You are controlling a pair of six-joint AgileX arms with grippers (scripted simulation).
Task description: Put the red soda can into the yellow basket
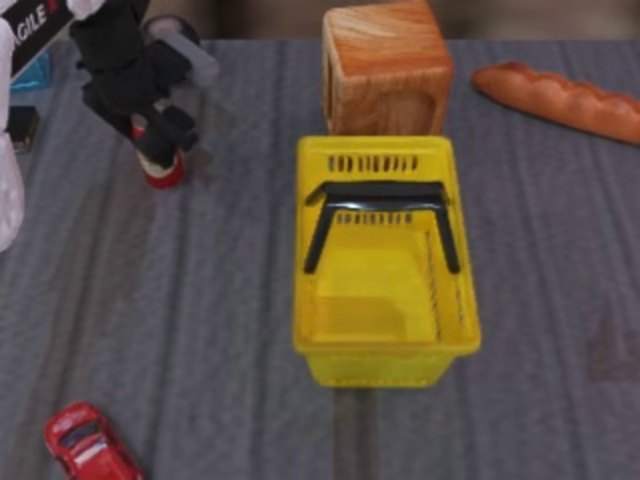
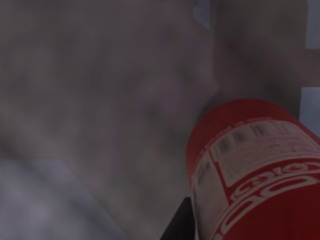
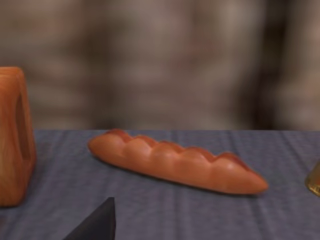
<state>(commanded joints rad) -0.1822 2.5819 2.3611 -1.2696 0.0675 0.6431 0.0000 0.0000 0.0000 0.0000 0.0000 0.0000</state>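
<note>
The red soda can stands at the table's far left, upright, with my left gripper coming down over its top and shut on it. The left wrist view shows the can at the lower right, its white label patch facing the camera, and a dark fingertip pressed against its side. The yellow basket, black handles folded across its mouth, sits at the table's middle, to the right of the can. My right gripper is parked outside the top view, open; only one dark fingertip shows.
A wooden cube box stands just behind the basket. A long bread loaf lies at the far right. A red toy car sits at the near left corner. A blue object lies at the far left edge.
</note>
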